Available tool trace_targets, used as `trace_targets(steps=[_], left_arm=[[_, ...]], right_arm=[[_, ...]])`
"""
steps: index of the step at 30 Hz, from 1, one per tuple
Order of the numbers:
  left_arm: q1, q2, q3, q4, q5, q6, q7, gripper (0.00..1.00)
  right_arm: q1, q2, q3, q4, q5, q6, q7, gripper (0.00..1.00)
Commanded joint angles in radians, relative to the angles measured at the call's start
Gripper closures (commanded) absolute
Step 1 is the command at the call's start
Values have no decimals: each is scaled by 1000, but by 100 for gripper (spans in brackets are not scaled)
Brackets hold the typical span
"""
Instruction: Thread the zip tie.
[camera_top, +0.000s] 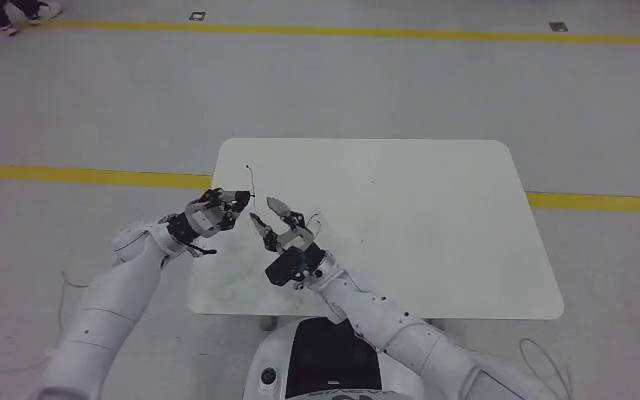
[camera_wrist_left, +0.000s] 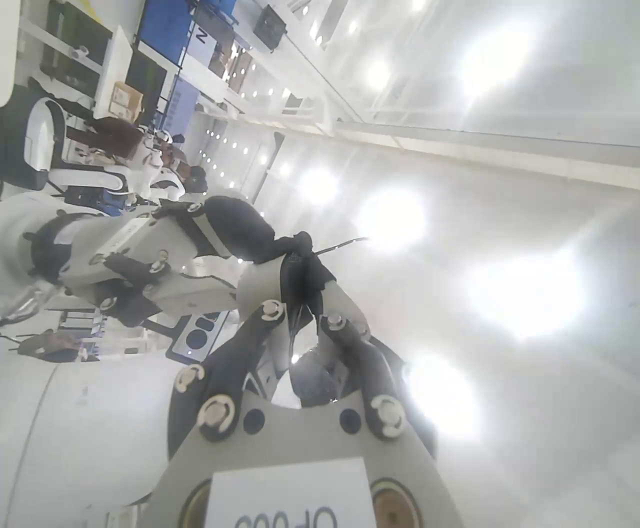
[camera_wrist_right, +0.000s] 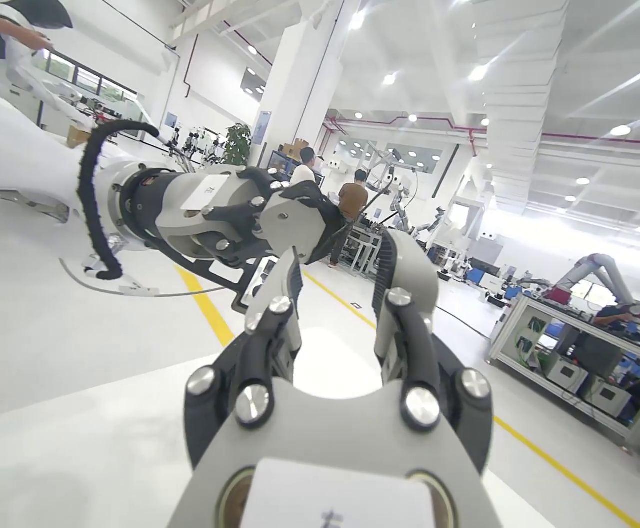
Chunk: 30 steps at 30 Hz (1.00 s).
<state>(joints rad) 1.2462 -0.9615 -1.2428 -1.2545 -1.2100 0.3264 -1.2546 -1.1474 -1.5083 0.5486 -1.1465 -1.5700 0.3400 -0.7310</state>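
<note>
Zip tie: where do you have it at this moment?

— You have it pinched in the left gripper. Its jaws are closed on the strap. A thin dark length sticks out past their tips over the counter, pointing away from the robot.

Does your left wrist view agree?

— It does. There the left gripper has its black pads pressed together with the zip tie caught between them. One slim end pokes out beyond the pad tips, and another thin stretch runs back between the fingers toward the wrist.

And your other arm?

— Your right gripper sits just beside the left jaws, with its own jaws spread apart and holding nothing. In the right wrist view the right gripper frames the closed left gripper in the gap between its two fingers. I cannot tell whether a right fingertip touches the strap.

Where is the counter in all this?

— It lies beneath both sets of jaws, white, and both are near the corner on the left arm's side.
</note>
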Motion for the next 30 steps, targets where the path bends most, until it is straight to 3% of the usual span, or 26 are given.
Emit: trace_targets(steps=[1,17,30], left_arm=[[0,0,0,0,0,0,0,100],[0,0,0,0,0,0,0,100],[0,0,0,0,0,0,0,100]], right_arm=[[2,-1,-3,1,0,0,0,80],[17,-12,-18,18,0,0,12,84],[20,-19,-13,27,0,0,16,100]])
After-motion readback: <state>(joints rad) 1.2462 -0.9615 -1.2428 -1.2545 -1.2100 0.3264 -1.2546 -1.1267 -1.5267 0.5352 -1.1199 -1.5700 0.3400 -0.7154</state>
